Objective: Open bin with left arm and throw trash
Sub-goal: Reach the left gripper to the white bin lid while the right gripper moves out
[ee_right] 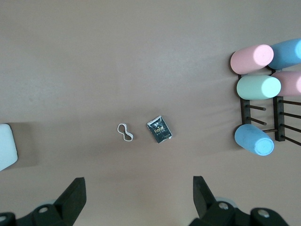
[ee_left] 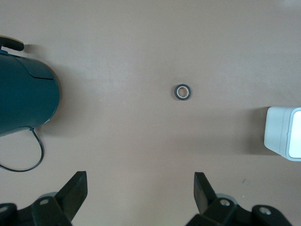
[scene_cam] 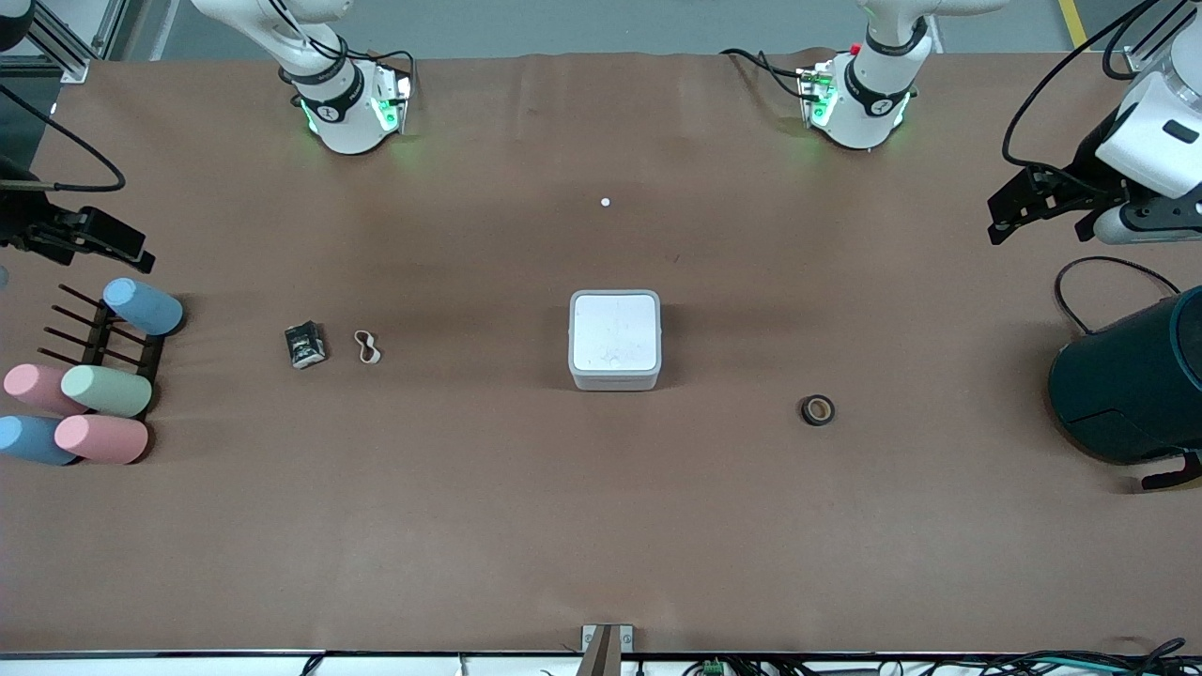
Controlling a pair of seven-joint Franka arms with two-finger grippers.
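Brown covering runs over the whole table [scene_cam: 601, 526], and we see the white bin [scene_cam: 615, 339] sitting mid-table with its flat lid down; both wrist views cut it off at the frame edge, showing only a corner. We spot the black wrapper [scene_cam: 305, 344] crumpled toward the right arm's end, the white rubber band [scene_cam: 367, 347] just beside it but apart, between wrapper and bin. We find the black tape roll [scene_cam: 818, 410] lying flat toward the left arm's end, a bit nearer the front camera than the bin. Left gripper [scene_cam: 1042, 211] hangs over the table edge at its own end above the dark teal cylinder [scene_cam: 1132, 380], fingers spread wide, nothing between them; its arm is cropped by the frame. Right gripper [scene_cam: 94, 242] waits over the other end, above the rack of pastel cylinders [scene_cam: 89, 385], also released and empty, mostly cut off in the front view. We only get fingertips in each wrist view. We note a tiny white dot [scene_cam: 606, 202] on the covering, farther from the camera than the bin; we cannot tell what it is.
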